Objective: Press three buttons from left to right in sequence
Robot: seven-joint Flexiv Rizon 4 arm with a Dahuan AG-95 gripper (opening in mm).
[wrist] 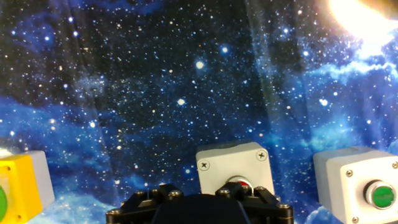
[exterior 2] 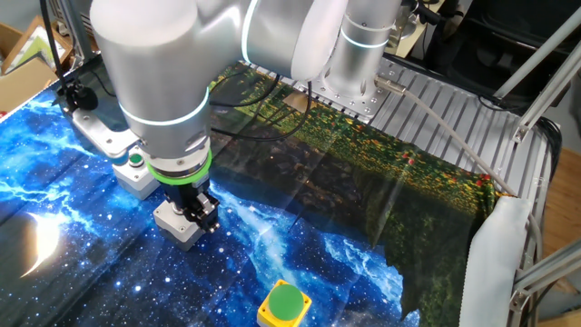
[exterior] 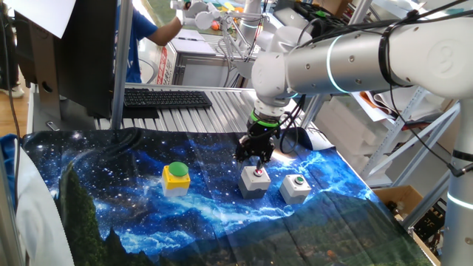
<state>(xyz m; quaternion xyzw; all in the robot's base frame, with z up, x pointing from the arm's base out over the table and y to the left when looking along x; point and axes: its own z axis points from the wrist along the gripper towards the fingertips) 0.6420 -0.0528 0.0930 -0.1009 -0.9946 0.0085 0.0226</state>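
Three buttons stand in a row on the galaxy-print cloth (exterior: 111, 199). At the left is a yellow box with a green dome cap (exterior: 176, 177) (exterior 2: 283, 304) (wrist: 18, 186). The middle one is a grey box with a small red button (exterior: 255, 181) (exterior 2: 174, 225) (wrist: 233, 163). The right one is a grey box with a small green button (exterior: 295, 188) (exterior 2: 134, 173) (wrist: 360, 186). My gripper (exterior: 256, 159) (exterior 2: 201, 218) (wrist: 199, 208) points down right over the red button. Its dark body hides part of the button in the hand view. Contact and finger gap do not show.
A black keyboard (exterior: 166, 98) lies on the ribbed metal table (exterior 2: 454, 109) behind the cloth. A person in blue (exterior: 140, 29) stands at the back. Black cables (exterior: 295, 137) trail near the arm's base (exterior 2: 349, 95). Shelving and boxes stand at the right.
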